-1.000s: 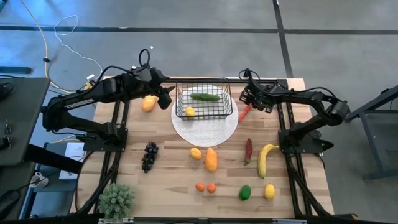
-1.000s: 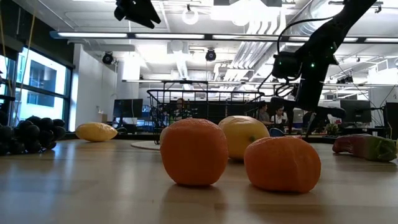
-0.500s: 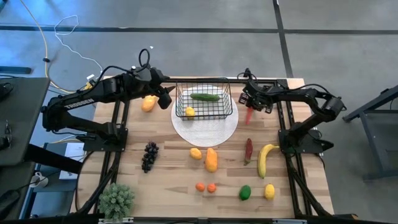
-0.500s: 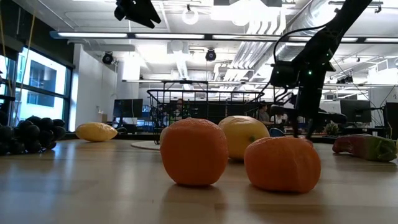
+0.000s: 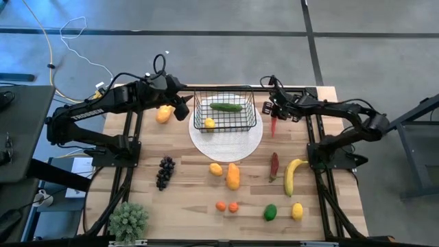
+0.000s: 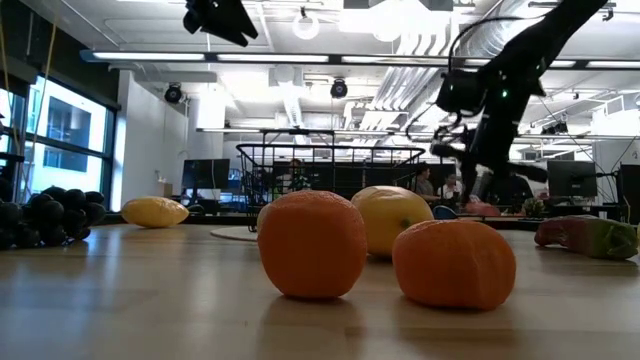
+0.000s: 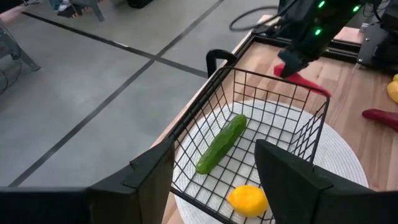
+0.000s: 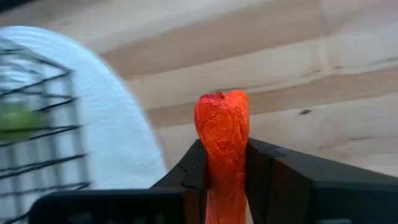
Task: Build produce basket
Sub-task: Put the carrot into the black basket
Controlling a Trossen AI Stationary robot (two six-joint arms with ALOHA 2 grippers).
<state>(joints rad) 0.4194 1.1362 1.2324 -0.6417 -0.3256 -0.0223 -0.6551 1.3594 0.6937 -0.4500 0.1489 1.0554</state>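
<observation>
Spiky green potted plant (image 5: 128,221) at the table's near left corner; bunch of dark grapes (image 5: 164,172) above it; a yellow-orange fruit (image 5: 163,114) lies at the far left, just beside the left gripper (image 5: 184,108), which hangs beside the basket's left wall, fingers spread with nothing between them.

Small rectangular black wire-mesh basket (image 5: 225,125) stands on the round white woven plate (image 5: 226,142); inside lie a long green cucumber (image 5: 226,106) along the far side and a small yellow lemon (image 5: 210,123) at the near left corner; the left wrist view shows both on the mesh floor, apart from each other, cucumber (image 7: 221,144) and lemon (image 7: 248,200).

Right of the basket, the right gripper (image 5: 275,114) is held above the table beside the plate's edge, fingers closed tight on a red chilli (image 5: 274,125) that hangs downward from them; the right wrist view shows the chilli (image 8: 222,140) pinched between both fingers.

Loose on the wooden table (image 5: 192,206): yellow lemon (image 5: 215,169), orange elongated fruit (image 5: 233,176), two small orange pieces (image 5: 227,206), dark red chilli-shaped piece (image 5: 274,165), yellow banana (image 5: 293,175), green lime (image 5: 270,212), another yellow lemon (image 5: 297,210).
</observation>
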